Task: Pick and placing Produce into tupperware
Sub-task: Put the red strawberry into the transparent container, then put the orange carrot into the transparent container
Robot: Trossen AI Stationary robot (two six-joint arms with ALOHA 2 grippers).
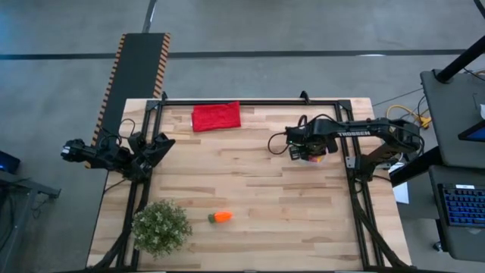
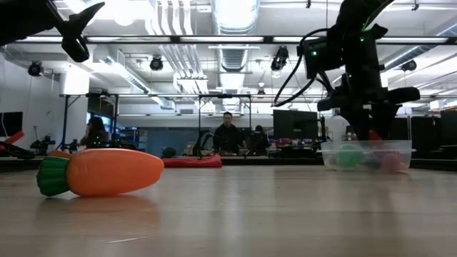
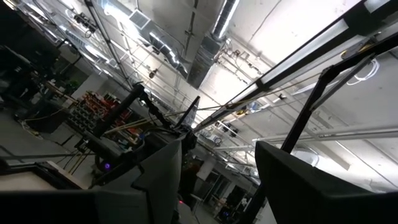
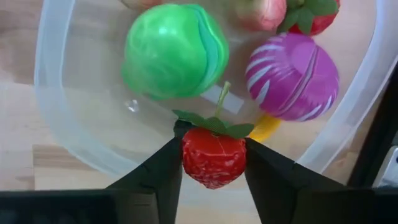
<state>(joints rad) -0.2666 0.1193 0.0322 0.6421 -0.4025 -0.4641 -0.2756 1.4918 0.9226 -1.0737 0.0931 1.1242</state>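
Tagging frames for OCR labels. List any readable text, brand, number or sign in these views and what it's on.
"TROSSEN": white lettering on the right arm, high view; small but legible.
No other readable text. The keyboard at the table's right edge has keys too small to read.
The toy strawberry held in the right gripper, the tupperware and the carrot carry no markings.

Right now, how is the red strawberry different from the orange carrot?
The strawberry is red, round and held between the right gripper fingers above the tub; the carrot is orange, long and lies on its side on the bare table. The strawberry hangs over the other toys in the tub; the carrot lies alone near the plant. Both have green tops.
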